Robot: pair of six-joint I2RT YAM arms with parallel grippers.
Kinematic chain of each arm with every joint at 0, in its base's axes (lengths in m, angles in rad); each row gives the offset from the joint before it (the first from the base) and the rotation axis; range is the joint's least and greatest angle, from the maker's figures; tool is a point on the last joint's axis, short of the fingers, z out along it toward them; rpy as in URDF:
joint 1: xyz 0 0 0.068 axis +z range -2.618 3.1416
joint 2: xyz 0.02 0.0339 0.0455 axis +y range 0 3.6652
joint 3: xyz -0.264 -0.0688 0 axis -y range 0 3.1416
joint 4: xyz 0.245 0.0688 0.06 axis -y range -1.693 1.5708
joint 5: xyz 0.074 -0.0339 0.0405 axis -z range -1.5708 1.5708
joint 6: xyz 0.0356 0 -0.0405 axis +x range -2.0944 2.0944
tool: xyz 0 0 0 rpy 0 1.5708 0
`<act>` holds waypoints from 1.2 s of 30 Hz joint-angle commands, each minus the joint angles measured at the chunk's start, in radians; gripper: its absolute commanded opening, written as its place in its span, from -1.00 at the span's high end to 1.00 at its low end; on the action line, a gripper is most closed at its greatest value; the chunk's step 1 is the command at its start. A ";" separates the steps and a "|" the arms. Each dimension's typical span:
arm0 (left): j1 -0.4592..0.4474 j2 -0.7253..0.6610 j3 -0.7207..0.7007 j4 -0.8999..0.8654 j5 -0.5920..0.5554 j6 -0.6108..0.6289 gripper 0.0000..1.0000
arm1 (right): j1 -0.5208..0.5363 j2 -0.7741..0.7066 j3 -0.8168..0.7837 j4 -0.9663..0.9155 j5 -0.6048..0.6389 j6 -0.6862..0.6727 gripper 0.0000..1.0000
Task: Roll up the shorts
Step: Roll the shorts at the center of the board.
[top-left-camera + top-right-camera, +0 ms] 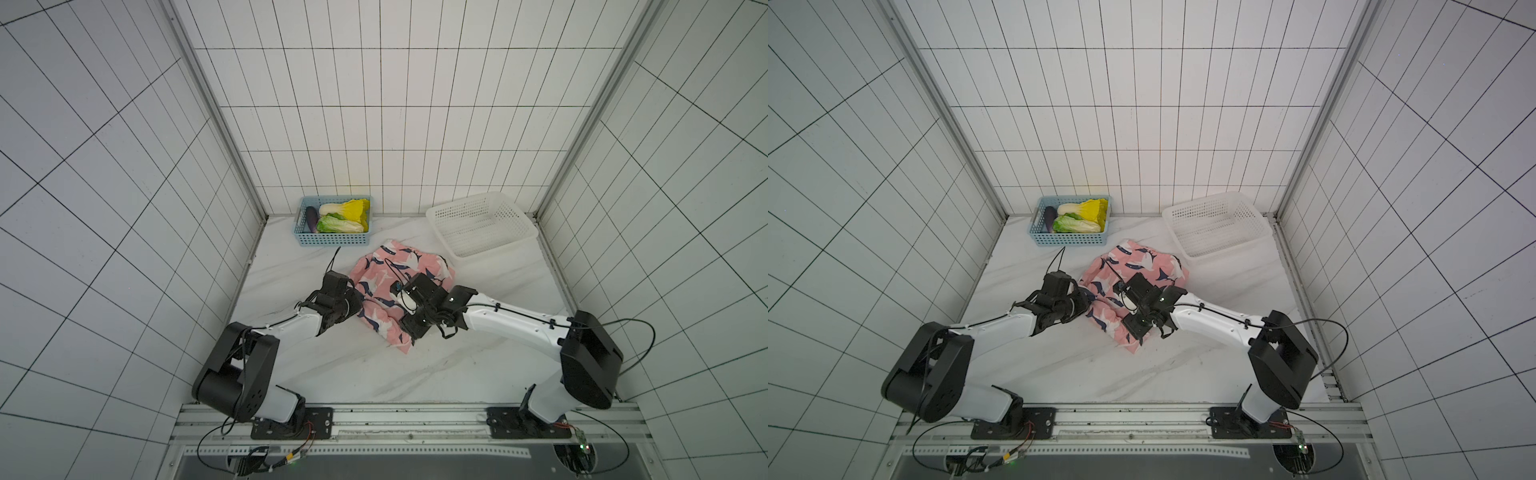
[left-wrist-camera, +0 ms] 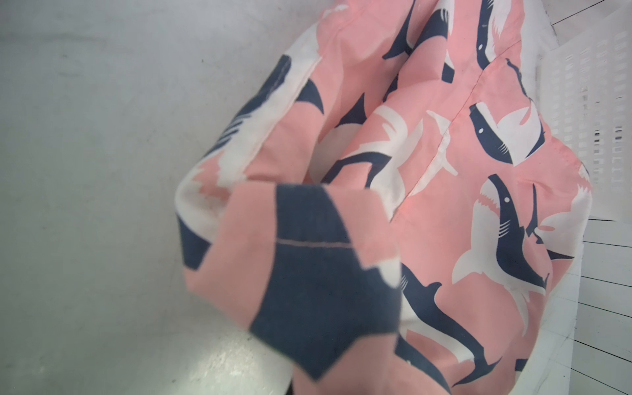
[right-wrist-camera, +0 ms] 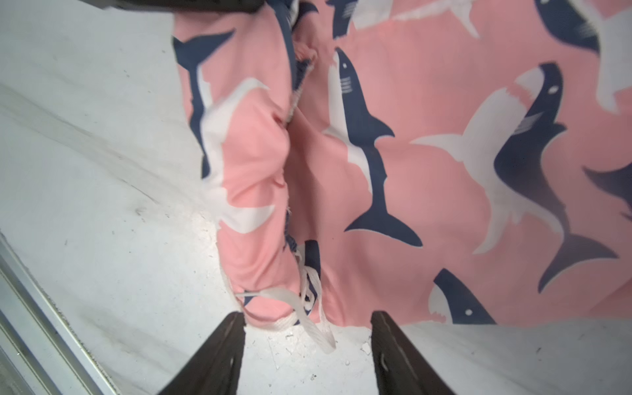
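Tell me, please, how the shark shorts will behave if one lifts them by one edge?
Probably floppy: the shorts lie in soft folds and creases, so a lifted edge would likely sag. The fabric looks thin, so they are likely light. The loose white drawstring may dangle or snag.

Both arms reach inward, wrists close together.
The left arm [image 1: 291, 326] stretches forward and inward, and the left gripper [image 1: 358, 308] is closed on a fold of the shorts [image 2: 444, 205], with cloth hiding its fingers in the wrist view. The right arm [image 1: 511, 320] angles in from its side. The right gripper [image 3: 307, 316] tilts downward, jaws apart, gripping nothing.
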 commanded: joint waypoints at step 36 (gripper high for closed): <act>0.058 0.004 0.074 -0.118 0.105 -0.062 0.59 | 0.132 0.314 0.028 0.292 0.181 -0.159 1.00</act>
